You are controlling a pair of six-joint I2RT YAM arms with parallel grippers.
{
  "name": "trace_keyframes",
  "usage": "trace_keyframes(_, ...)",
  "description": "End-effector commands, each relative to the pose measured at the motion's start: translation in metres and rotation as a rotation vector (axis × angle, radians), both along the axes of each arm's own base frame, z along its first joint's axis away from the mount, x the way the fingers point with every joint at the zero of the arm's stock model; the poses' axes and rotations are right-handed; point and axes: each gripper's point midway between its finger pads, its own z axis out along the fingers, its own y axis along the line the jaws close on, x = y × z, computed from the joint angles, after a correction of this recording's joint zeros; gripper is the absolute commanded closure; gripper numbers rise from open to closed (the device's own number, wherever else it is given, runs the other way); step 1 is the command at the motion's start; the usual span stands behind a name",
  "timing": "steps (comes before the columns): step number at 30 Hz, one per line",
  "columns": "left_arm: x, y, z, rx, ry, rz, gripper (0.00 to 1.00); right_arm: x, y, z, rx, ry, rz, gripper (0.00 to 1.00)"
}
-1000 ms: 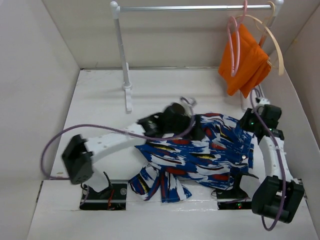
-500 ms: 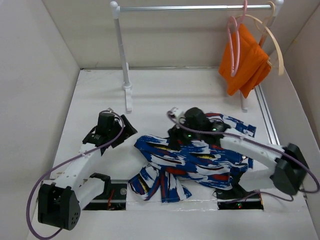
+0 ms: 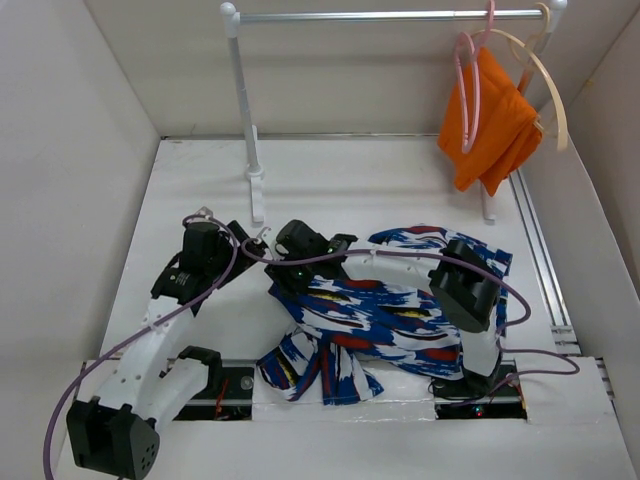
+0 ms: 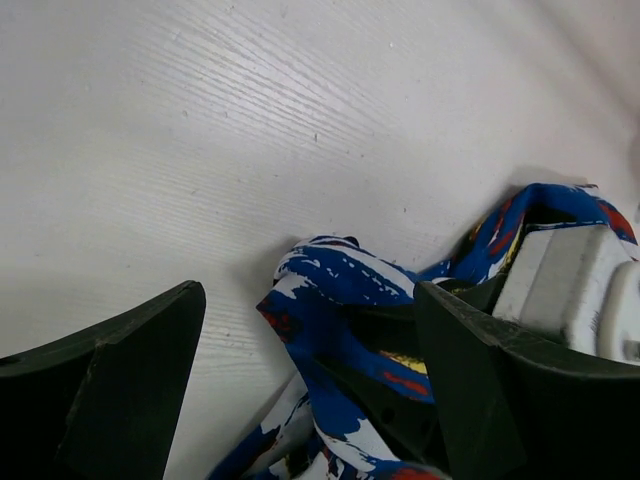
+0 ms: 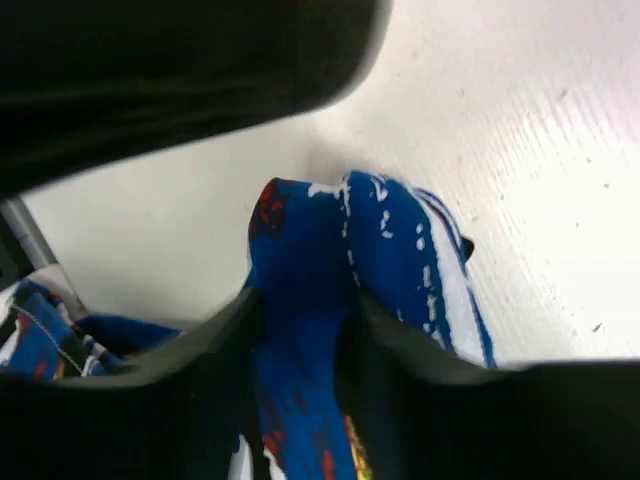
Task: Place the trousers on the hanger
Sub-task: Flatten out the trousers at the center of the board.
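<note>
– Down at the near edge of the tabletop [image 3: 350, 180], that crumpled blue patterned heap is the trousers [image 3: 400, 315], right? What are the arms doing?

– Yep, trousers are spread from the middle of the near edge toward the right edge, with one bunched end lying right on the near edge. The right gripper [image 5: 303, 330] is at their left corner. Its wrist view shows a fold of cloth filling the gap between its fingers, so it's got the trousers pinched. The left gripper [image 4: 305, 300] sits just left of that corner over bare tabletop, fingers spread wide, released.

– And the hanger [image 3: 456, 70]?

– Pink one, hooked on the rail [image 3: 390, 15] up at the far right corner, beside a cream hanger [image 3: 562, 120]. An orange cloth [image 3: 490, 120] hangs there too, can't tell off which.
</note>
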Motion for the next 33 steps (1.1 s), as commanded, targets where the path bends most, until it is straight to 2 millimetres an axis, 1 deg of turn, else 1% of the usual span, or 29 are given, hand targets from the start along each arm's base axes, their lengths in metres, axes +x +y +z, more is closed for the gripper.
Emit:
trace_keyframes(1, 0.001, 0.002, 0.016, 0.005, -0.045, 0.005, 0.19, 0.011, 0.0, 0.001, -0.044, -0.052, -0.03, 0.57)
trace_keyframes(2, -0.001, 0.002, 0.015, 0.003, -0.043, 0.008, 0.19, 0.011, -0.003, -0.002, -0.06, -0.052, -0.035, 0.68)
trace_keyframes(3, -0.002, 0.002, 0.013, 0.002, -0.041, 0.007, 0.19, 0.012, -0.004, -0.006, -0.073, -0.051, -0.043, 0.75)
trace_keyframes(4, -0.002, 0.003, 0.013, 0.003, -0.043, 0.012, 0.19, 0.014, -0.006, -0.005, -0.079, -0.059, -0.057, 0.76)
trace_keyframes(5, -0.003, 0.004, 0.012, 0.007, -0.038, 0.015, 0.19, 0.016, -0.005, -0.003, -0.064, -0.07, -0.06, 0.69)
trace_keyframes(6, -0.005, 0.006, 0.011, 0.015, -0.029, 0.021, 0.19, 0.015, -0.004, 0.0, -0.05, -0.074, -0.057, 0.65)
trace_keyframes(8, -0.005, 0.011, 0.01, 0.034, -0.027, 0.046, 0.2, 0.01, -0.005, 0.004, -0.017, -0.06, -0.059, 0.93)
trace_keyframes(9, -0.004, 0.018, 0.01, 0.057, -0.037, 0.076, 0.2, 0.009, -0.006, 0.007, -0.011, -0.06, -0.067, 1.0)
trace_keyframes(11, -0.003, 0.017, 0.01, 0.05, -0.042, 0.077, 0.2, 0.012, -0.012, 0.017, 0.016, -0.071, -0.092, 1.0)
trace_keyframes(12, -0.002, 0.016, 0.01, 0.043, -0.043, 0.072, 0.2, 0.011, -0.014, 0.051, 0.088, -0.103, -0.099, 1.0)
trace_keyframes(13, -0.001, 0.013, 0.01, 0.035, -0.041, 0.063, 0.21, 0.014, -0.021, 0.067, 0.117, -0.119, -0.13, 1.0)
trace_keyframes(14, -0.001, 0.014, 0.009, 0.043, -0.04, 0.058, 0.21, 0.012, -0.027, 0.087, 0.153, -0.139, -0.138, 1.0)
trace_keyframes(15, 0.0, 0.006, 0.011, 0.02, -0.044, 0.022, 0.23, 0.012, -0.046, 0.128, 0.228, -0.187, -0.162, 1.0)
trace_keyframes(16, 0.0, 0.0, 0.013, 0.004, -0.047, -0.012, 0.24, 0.014, -0.058, 0.145, 0.252, -0.22, -0.182, 1.0)
trace_keyframes(17, 0.0, -0.003, 0.014, 0.01, -0.058, -0.047, 0.25, 0.01, -0.075, 0.153, 0.241, -0.222, -0.196, 1.0)
trace_keyframes(18, 0.003, -0.006, 0.017, 0.006, -0.069, -0.068, 0.26, 0.004, -0.098, 0.177, 0.273, -0.244, -0.213, 1.0)
trace_keyframes(19, 0.002, -0.013, 0.017, 0.005, -0.07, -0.106, 0.27, 0.009, -0.118, 0.184, 0.268, -0.258, -0.253, 1.0)
trace_keyframes(20, 0.002, -0.017, 0.017, 0.017, -0.066, -0.128, 0.27, 0.003, -0.14, 0.179, 0.227, -0.246, -0.277, 1.0)
trace_keyframes(21, 0.001, -0.029, 0.015, 0.044, -0.059, -0.197, 0.27, 0.001, -0.158, 0.182, 0.221, -0.249, -0.306, 1.0)
trace_keyframes(22, 0.001, -0.037, 0.014, 0.053, -0.052, -0.237, 0.27, -0.009, -0.184, 0.19, 0.242, -0.264, -0.341, 1.0)
trace_keyframes(23, 0.0, -0.044, 0.012, 0.069, -0.039, -0.275, 0.27, -0.006, -0.213, 0.189, 0.211, -0.276, -0.42, 1.0)
trace_keyframes(24, -0.004, -0.062, 0.007, 0.095, -0.01, -0.359, 0.26, -0.01, -0.231, 0.191, 0.219, -0.29, -0.46, 1.0)
trace_keyframes(25, -0.011, -0.08, -0.003, 0.129, 0.024, -0.441, 0.24, -0.025, -0.271, 0.207, 0.287, -0.34, -0.543, 1.0)
trace_keyframes(26, -0.016, -0.09, -0.016, 0.151, 0.078, -0.486, 0.23, -0.028, -0.293, 0.205, 0.273, -0.344, -0.604, 1.0)
trace_keyframes(27, -0.024, -0.1, -0.015, 0.148, 0.076, -0.532, 0.23, -0.028, -0.293, 0.205, 0.273, -0.344, -0.605, 1.0)
trace_keyframes(29, -0.039, -0.114, -0.032, 0.17, 0.133, -0.598, 0.22, -0.037, -0.319, 0.206, 0.281, -0.36, -0.667, 1.0)
trace_keyframes(31, -0.054, -0.124, -0.053, 0.195, 0.188, -0.642, 0.22, -0.042, -0.322, 0.201, 0.271, -0.345, -0.651, 1.0)
trace_keyframes(32, -0.059, -0.122, -0.062, 0.2, 0.213, -0.646, 0.22, -0.045, -0.319, 0.197, 0.271, -0.327, -0.62, 1.0)
trace_keyframes(33, -0.063, -0.125, -0.074, 0.188, 0.25, -0.66, 0.22, -0.045, -0.319, 0.194, 0.266, -0.32, -0.618, 1.0)
